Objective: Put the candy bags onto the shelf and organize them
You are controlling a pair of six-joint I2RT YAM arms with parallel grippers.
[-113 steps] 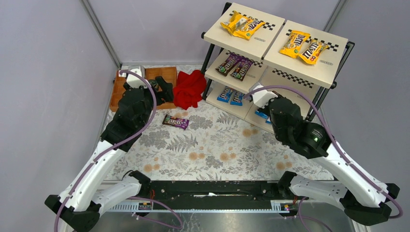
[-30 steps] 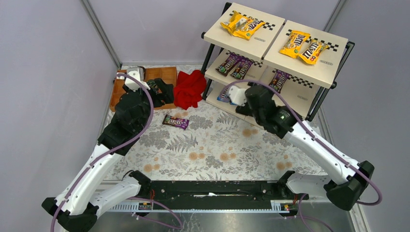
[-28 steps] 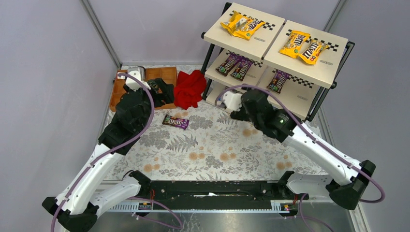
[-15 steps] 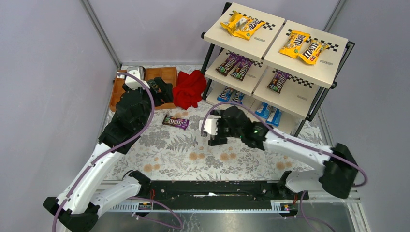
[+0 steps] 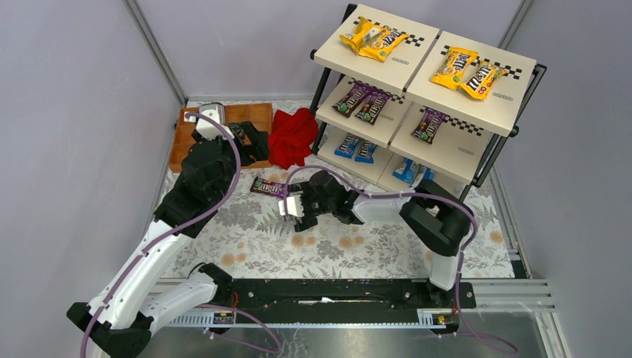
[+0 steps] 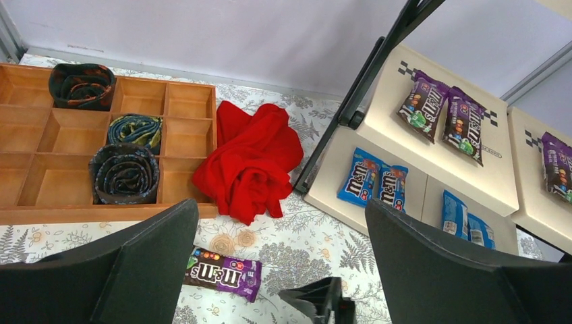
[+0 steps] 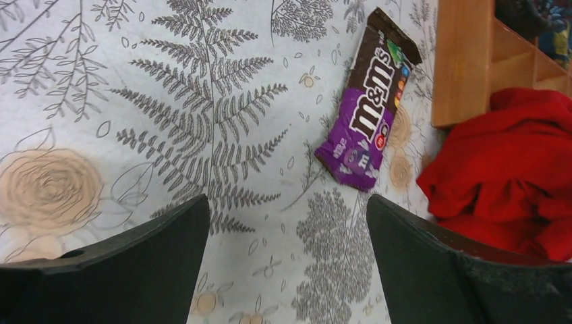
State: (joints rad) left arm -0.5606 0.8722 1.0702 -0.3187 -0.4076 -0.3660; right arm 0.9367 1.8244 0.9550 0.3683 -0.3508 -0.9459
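Note:
One loose purple-and-brown candy bag [image 5: 265,186] lies flat on the floral cloth, left of the shelf [image 5: 446,151]. My right gripper [image 5: 286,204] hovers low just right of it, open and holding nothing. In the right wrist view [image 7: 288,216] the bag [image 7: 369,101] lies ahead of the fingertips, apart from them. My left gripper [image 5: 252,142] hangs open and empty over the tray's right end; its wrist view [image 6: 282,223] shows the bag [image 6: 222,273] below. On the shelf, yellow bags [image 5: 373,39] lie on top, purple ones [image 5: 363,101] in the middle and blue ones [image 5: 354,147] at the bottom.
A red cloth [image 5: 292,136] is bunched between the brown compartment tray [image 5: 257,114] and the shelf's left leg. The tray holds rolled dark fabric [image 6: 125,172]. Grey walls close in at the back and on both sides.
My right arm has swung away from the shelf, leftward and down across the cloth, to the loose purple bag. The left arm has barely moved.

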